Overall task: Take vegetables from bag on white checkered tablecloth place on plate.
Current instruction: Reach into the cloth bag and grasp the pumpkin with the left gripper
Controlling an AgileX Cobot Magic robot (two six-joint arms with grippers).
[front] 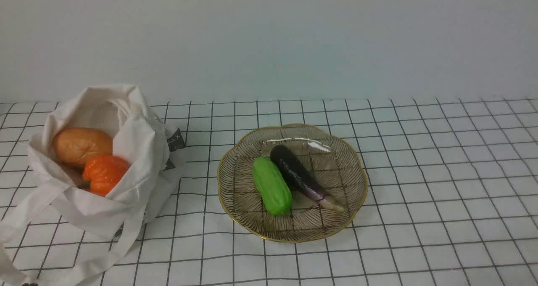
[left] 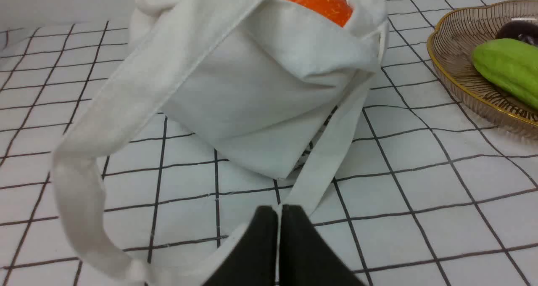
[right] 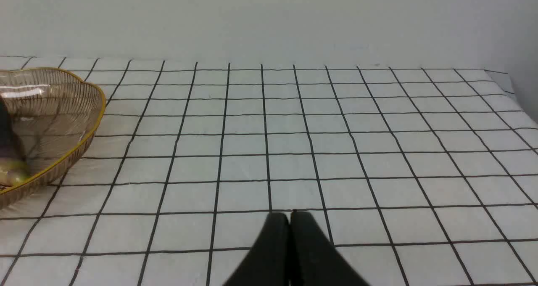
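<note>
Front view: an off-white cloth bag [front: 138,143] slumps at the left of a surface covered by a white checkered tablecloth [front: 420,193], its mouth open upward and toward the robot. Inside it, an orange bell pepper rests against a tan bread loaf [front: 82,145], which is behind it. The bell pepper is roundish, with its green stem pointing toward the robot's left. A gold-rimmed glass plate [front: 235,218] sits to the right of the bag, apart from it, and already holds a green vegetable [front: 272,186] and a dark aubergine [front: 298,174] side by side.

Left wrist view: the left tool [left: 279,208] has its fingers pressed together, low and near the cloth. A bag handle runs right up to its tips. Whether it pinches that strap cannot be told. The bell pepper lies straight ahead of this tool, past the bag's near wall and above it.

Right wrist view: the right tool [right: 290,213] is closed and holds nothing, over bare cloth, with the plate off to one side.

The left arm is clearly nearer. A reach would probably need to go up and over the bag's rim.
</note>
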